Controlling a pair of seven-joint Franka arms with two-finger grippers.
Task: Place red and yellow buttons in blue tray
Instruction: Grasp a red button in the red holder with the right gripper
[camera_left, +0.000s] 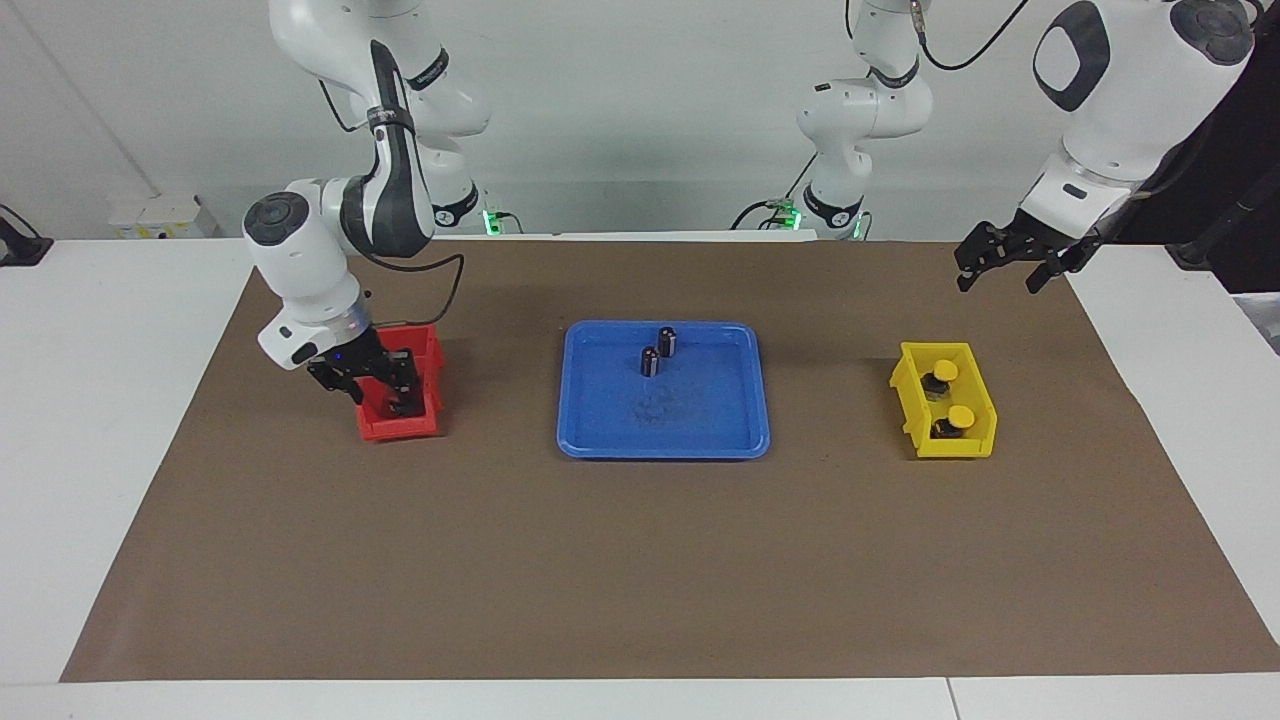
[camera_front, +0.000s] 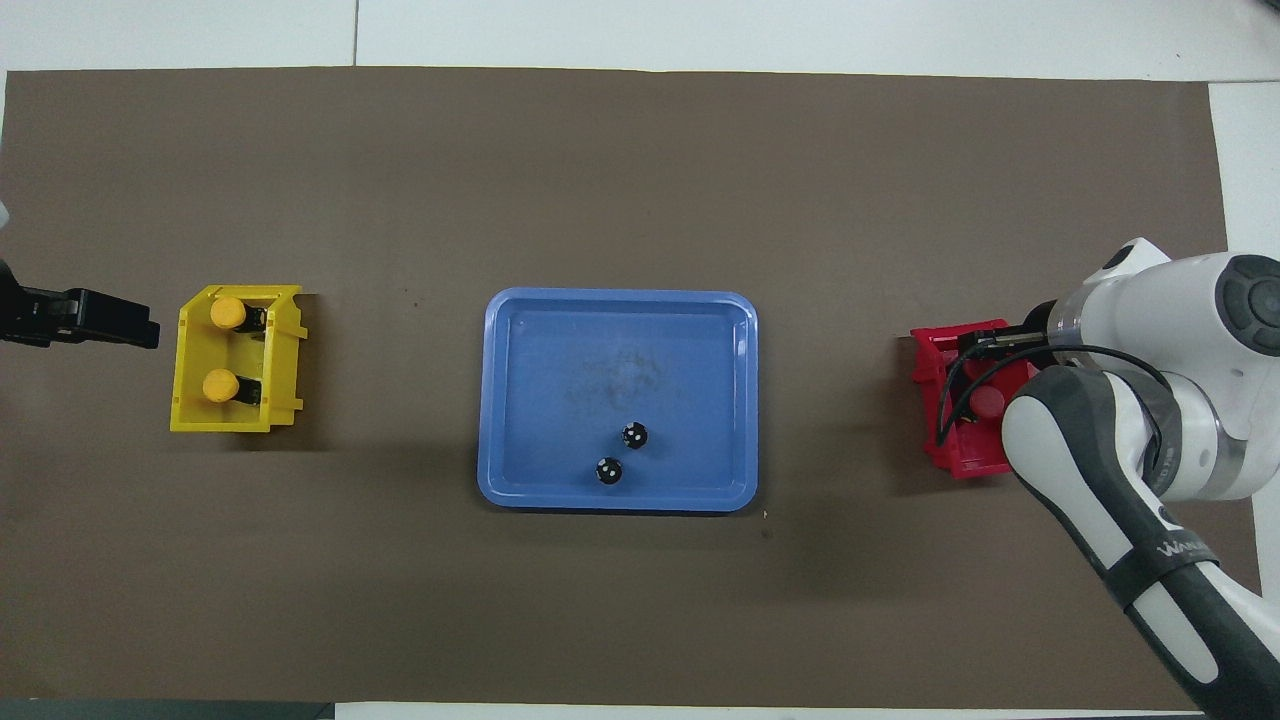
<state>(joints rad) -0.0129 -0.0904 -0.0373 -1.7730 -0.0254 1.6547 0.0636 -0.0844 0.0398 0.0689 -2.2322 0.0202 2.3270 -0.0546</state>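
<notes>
Mat: brown paper sheet (camera_left: 640, 560) covering most of the white table (camera_left: 100, 420), whose bare top shows along the edges.
Red bin: small deep red plastic bin (camera_left: 398, 428), toward the right arm's end.
Yellow bin: small deep yellow plastic bin (camera_left: 915, 400), toward the left arm's end.
Cylinders: two plain black cylinders (camera_left: 658, 352), upright, side by side.

Two black cylinders (camera_left: 659, 352) in blue tray's (camera_left: 735, 440) robot-side half; remainder bare.

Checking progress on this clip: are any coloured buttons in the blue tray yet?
No: the blue tray holds only two black cylinders, capless.
</notes>
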